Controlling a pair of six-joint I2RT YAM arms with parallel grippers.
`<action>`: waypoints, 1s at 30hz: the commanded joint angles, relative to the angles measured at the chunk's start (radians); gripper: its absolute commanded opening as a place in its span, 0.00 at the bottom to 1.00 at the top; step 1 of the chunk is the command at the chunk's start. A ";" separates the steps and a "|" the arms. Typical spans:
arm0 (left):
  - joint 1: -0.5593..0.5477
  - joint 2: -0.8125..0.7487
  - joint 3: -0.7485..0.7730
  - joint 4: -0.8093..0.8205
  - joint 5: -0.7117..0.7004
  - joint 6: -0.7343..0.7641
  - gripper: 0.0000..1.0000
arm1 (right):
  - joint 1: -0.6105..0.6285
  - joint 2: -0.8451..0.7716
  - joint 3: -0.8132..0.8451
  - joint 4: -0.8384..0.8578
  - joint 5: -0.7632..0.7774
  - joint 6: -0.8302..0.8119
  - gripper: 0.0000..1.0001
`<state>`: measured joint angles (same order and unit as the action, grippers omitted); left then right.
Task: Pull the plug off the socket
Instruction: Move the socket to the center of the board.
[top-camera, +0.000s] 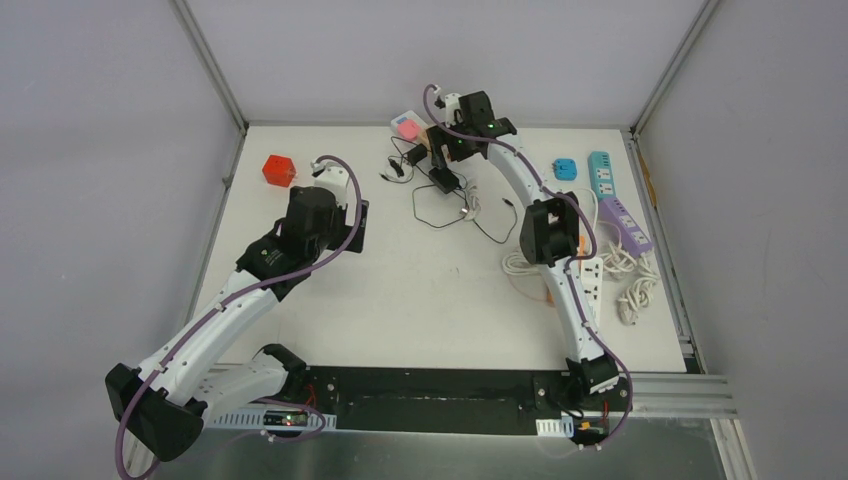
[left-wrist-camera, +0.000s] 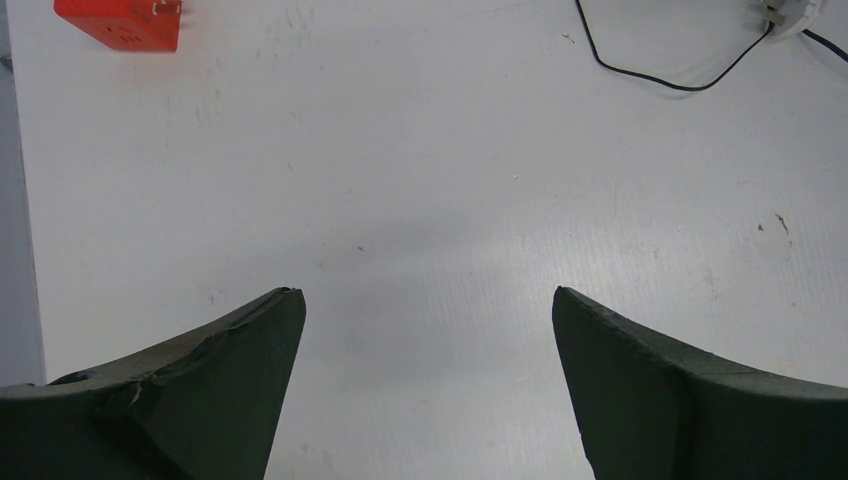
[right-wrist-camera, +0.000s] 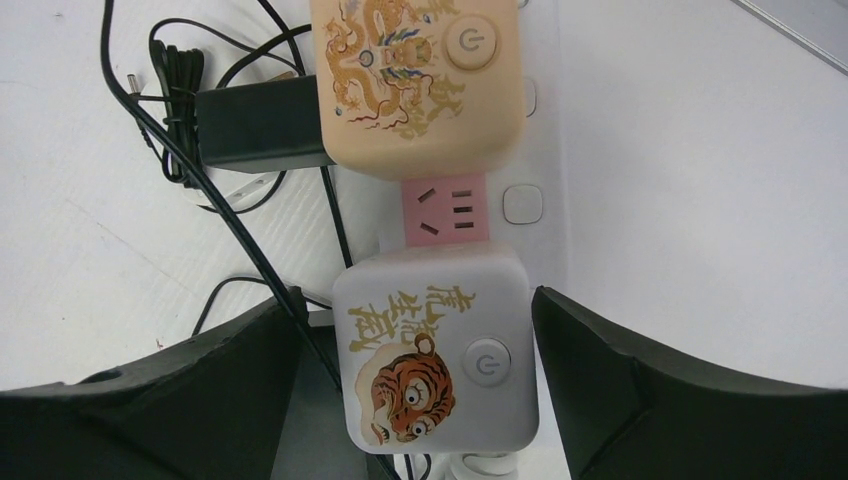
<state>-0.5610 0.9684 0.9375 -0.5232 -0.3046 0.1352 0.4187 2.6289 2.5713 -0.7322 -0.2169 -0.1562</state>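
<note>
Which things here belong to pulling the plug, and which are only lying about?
Job:
- tiger plug
- pink strip that holds it
- right gripper, open around the tiger plug

Lying about:
- dragon plug
- black adapter
- red cube
- blue cube
- teal strip
- purple strip

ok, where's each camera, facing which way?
Top external: above and behind, looking down at the table; left arm, right arm show.
Left wrist: on the left arm, facing the table; left gripper at bottom.
Right wrist: on the right arm, over the tiger plug on the power strip; right gripper straddles it.
Shared: red cube, in top and left-wrist views.
</note>
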 joint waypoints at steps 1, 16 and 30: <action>0.015 -0.002 0.001 0.034 0.014 0.003 0.99 | 0.005 0.014 0.053 0.001 0.012 -0.023 0.84; 0.016 -0.008 0.001 0.035 0.025 0.003 0.99 | 0.006 -0.010 0.063 -0.007 -0.029 0.014 0.60; 0.018 -0.006 0.002 0.035 0.030 0.003 0.99 | 0.009 -0.027 0.060 -0.018 -0.098 0.015 0.24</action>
<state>-0.5545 0.9684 0.9375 -0.5232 -0.2825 0.1352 0.4156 2.6316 2.5828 -0.7372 -0.2409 -0.1383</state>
